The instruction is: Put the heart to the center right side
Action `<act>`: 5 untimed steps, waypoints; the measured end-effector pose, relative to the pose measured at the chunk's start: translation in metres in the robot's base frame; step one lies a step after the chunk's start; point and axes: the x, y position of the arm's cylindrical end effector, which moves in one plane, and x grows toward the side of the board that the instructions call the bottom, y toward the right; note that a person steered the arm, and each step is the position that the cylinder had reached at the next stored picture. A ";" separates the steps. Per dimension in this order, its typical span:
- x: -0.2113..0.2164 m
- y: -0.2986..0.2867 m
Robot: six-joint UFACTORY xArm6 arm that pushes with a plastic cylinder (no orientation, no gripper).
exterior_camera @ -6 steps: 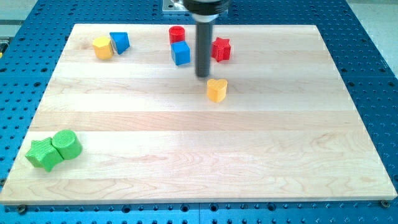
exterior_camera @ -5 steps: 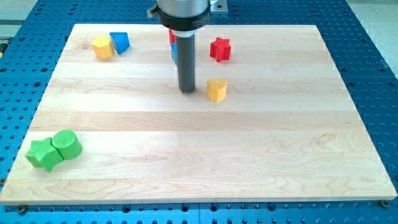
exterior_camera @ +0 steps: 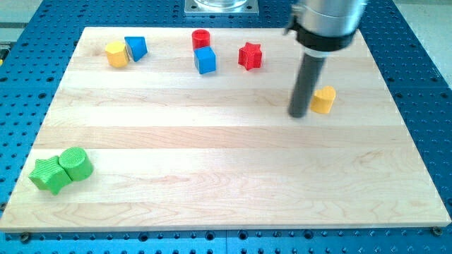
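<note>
The yellow heart lies on the wooden board at the view's right, a little above mid-height. My tip stands just left of the heart, close to it or touching it. The dark rod rises from the tip toward the view's top.
A red star, a blue cube and a red cylinder sit near the top centre. A yellow block and a blue block sit at the top left. A green star and a green cylinder sit at the bottom left.
My tip swung from the heart's upper left to its left, then swept to the view's right. The yellow heart slid right with it, from the board's centre toward the right side.
</note>
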 end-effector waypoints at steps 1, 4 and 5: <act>-0.037 0.011; -0.037 0.046; -0.004 0.020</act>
